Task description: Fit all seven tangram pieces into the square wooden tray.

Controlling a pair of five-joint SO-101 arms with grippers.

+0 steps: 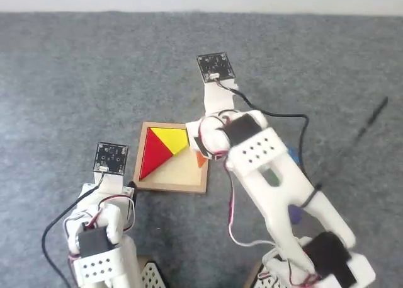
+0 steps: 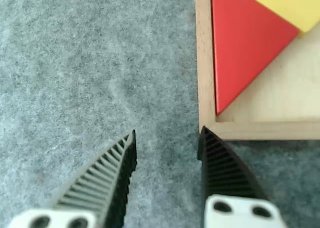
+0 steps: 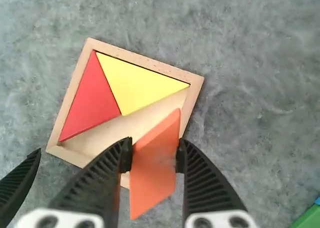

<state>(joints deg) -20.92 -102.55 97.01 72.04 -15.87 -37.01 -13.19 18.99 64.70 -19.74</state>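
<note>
Hovering over the tray [image 3: 196, 91], right claw [image 3: 153, 145] clamps orange piece [image 3: 152, 180] — left claw [image 2: 168, 133] gapes.

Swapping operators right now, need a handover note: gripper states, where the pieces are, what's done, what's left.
Left gripper: open, empty, low over the grey mat beside a corner of the square wooden tray.
Right gripper: shut on the orange flat wooden piece, held over the tray's edge, not seated.
Done: large red triangle and large yellow triangle lie flat in the tray, edges touching.
Left: seat the orange piece, then four more; a blue bit, likely one of them, lies on the mat off the tray.
</note>
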